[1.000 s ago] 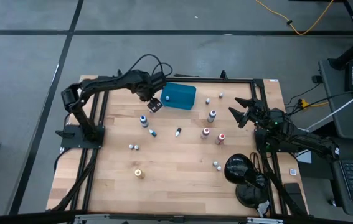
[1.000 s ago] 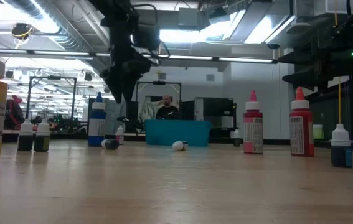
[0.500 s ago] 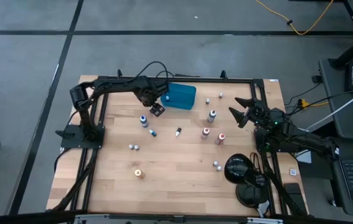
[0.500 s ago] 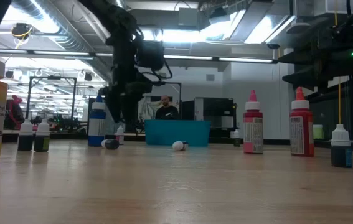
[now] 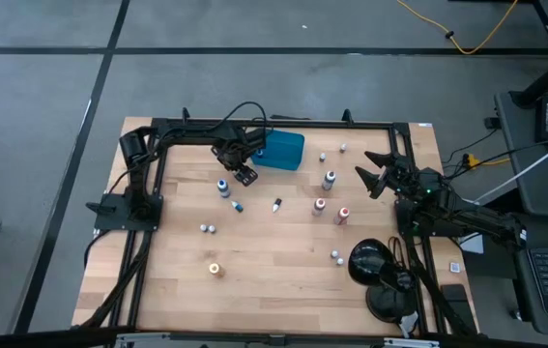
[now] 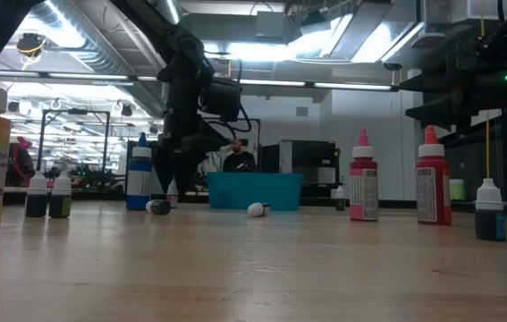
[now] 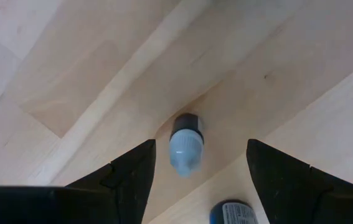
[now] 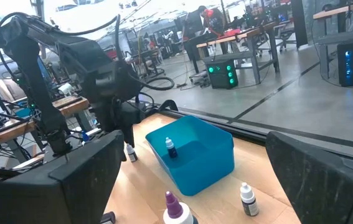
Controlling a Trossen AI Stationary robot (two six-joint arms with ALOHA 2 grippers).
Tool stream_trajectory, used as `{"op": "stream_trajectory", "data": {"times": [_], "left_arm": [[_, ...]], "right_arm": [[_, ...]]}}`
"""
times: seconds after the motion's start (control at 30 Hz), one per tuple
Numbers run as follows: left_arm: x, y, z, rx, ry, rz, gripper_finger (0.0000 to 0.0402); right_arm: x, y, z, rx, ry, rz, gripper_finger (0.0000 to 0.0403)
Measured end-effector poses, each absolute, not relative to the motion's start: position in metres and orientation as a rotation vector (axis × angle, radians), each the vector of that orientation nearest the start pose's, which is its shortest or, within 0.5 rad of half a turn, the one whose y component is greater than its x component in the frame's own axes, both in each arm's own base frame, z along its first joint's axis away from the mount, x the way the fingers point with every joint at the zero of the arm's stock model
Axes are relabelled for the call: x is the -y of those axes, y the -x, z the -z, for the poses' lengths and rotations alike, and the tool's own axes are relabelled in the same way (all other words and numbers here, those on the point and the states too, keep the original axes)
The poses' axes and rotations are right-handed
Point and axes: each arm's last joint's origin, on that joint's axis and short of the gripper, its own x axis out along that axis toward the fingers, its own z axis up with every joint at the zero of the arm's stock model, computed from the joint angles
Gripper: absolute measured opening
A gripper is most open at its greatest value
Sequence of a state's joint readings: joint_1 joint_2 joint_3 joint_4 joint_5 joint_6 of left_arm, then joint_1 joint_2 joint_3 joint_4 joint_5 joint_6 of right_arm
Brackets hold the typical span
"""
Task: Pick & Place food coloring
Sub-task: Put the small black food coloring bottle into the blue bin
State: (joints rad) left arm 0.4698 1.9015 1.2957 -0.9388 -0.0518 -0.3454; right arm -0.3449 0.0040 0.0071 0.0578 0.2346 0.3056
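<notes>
While the left gripper (image 7: 195,180) hovers with its fingers parted and empty, a small vial (image 7: 185,144) stands upright between them on the pale wooden surface (image 5: 274,261), near the teal tray (image 5: 278,150). It looks light, hard, smooth and apt to tip, so a grip across its round body seems best. The right gripper (image 5: 374,172) waits wide open at the surface's far side.

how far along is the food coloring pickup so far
Done: one bottle stands in the teal tray. In hand: nothing; the left gripper, open, hovers over a small standing bottle. The right gripper waits open. Left: the bottles scattered across the table.
</notes>
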Motion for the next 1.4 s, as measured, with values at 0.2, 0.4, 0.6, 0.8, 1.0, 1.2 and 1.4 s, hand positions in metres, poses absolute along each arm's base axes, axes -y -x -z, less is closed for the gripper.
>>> {"op": "stream_trajectory", "data": {"times": [0.2, 0.4, 0.6, 0.8, 1.0, 1.2, 1.4], "left_arm": [[-0.158, -0.305, -0.166, -1.459, 0.592, -0.678, 0.0193], [-0.158, -0.305, -0.166, -1.462, 0.576, -0.677, 0.0125], [-0.158, -0.304, -0.167, -1.464, 0.564, -0.674, 0.0083], [-0.158, -0.304, -0.168, -1.465, 0.545, -0.665, 0.0067], [-0.162, -0.302, -0.177, -1.498, 0.555, -0.646, 0.0068], [-0.163, -0.296, -0.195, -1.446, 0.546, -0.642, 0.0067], [-0.167, -0.287, -0.214, -1.38, 0.55, -0.669, 0.0067]], "right_arm": [[0.039, -0.089, -0.171, 0.15, -0.294, 0.565, 0.0392], [0.039, -0.089, -0.171, 0.149, -0.294, 0.565, 0.0392], [0.039, -0.089, -0.171, 0.15, -0.294, 0.565, 0.0392], [0.039, -0.089, -0.171, 0.149, -0.293, 0.565, 0.0392], [0.039, -0.089, -0.171, 0.15, -0.293, 0.565, 0.0392], [0.039, -0.089, -0.171, 0.15, -0.293, 0.565, 0.0392], [0.039, -0.089, -0.171, 0.15, -0.294, 0.565, 0.0392]]}}
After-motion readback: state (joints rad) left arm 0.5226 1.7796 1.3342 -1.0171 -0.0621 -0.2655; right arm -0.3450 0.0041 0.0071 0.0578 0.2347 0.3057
